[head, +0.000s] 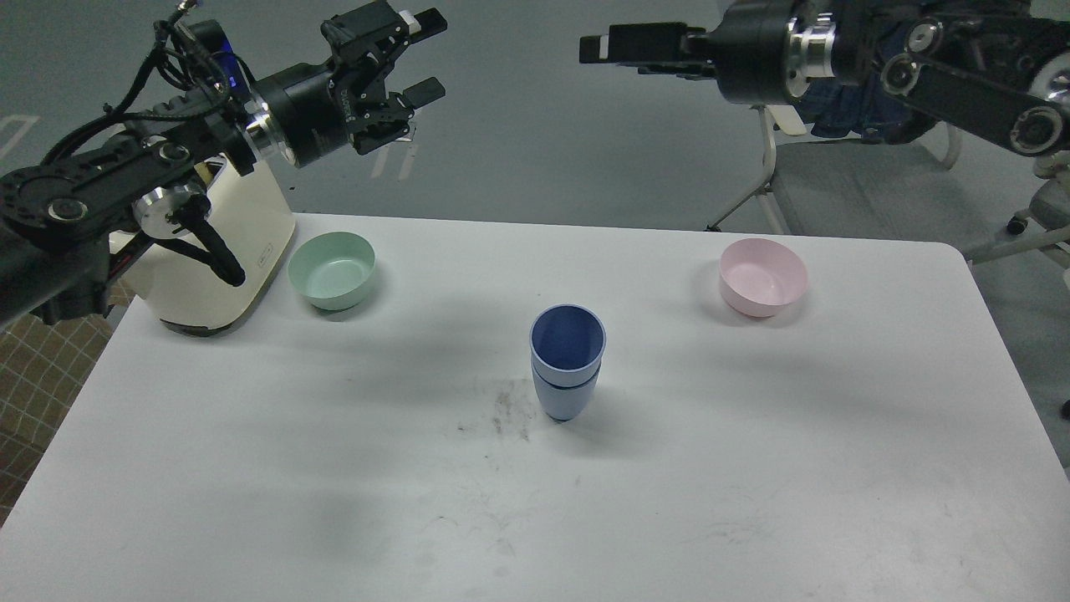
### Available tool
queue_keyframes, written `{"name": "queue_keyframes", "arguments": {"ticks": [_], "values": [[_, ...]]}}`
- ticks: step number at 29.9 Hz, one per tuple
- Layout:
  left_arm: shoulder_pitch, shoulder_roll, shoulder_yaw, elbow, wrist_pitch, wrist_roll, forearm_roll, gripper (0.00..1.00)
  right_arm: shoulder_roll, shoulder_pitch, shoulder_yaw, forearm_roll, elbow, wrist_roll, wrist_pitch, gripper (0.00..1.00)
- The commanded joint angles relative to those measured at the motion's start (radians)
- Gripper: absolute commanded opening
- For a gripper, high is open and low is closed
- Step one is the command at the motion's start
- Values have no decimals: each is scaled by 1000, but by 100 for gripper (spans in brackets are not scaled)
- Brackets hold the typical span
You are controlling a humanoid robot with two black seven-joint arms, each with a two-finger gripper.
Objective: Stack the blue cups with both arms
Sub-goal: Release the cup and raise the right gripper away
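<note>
Two blue cups nested upright on a white worktop (752, 468), both arms raised clear.
The cream appliance (219, 267) stands at the far left, the green bowl (332, 270) just beside it, the pink bowl (763, 277) far right. The blue cups (567, 361) stand mid-worktop, one inside the other. The left pincer (414, 54) gapes empty; the right pincer (603, 47) is seen side-on, so I cannot tell its state.

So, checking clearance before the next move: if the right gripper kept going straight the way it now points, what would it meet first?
The right gripper points level toward the left, high above the table. Its line runs toward the left gripper; depth is unclear, so they may pass.
</note>
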Motion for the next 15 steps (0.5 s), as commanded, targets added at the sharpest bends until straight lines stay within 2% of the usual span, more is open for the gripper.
{"name": "queue_keyframes", "arguments": {"ticks": [1,4,5,7,10,15], "values": [[30,-32,-45,38,0,0,-15,89,-15,-191,253,47,-35,0,-3,100],[80,-78,-101,104,0,0,-67,89,5,-371,486,47,-65,0,-3,100],[80,-78,-101,104,0,0,-67,89,5,-372,487,47,-65,0,-3,100],[123,-119,-153,162,0,0,-103,90,43,-477,615,48,-94,0,-3,100],[172,-170,-203,215,0,0,-113,90,101,-543,679,48,-137,0,-3,100],[220,-222,-246,255,0,0,-114,90,129,-603,763,52,-151,0,-26,100]]}}
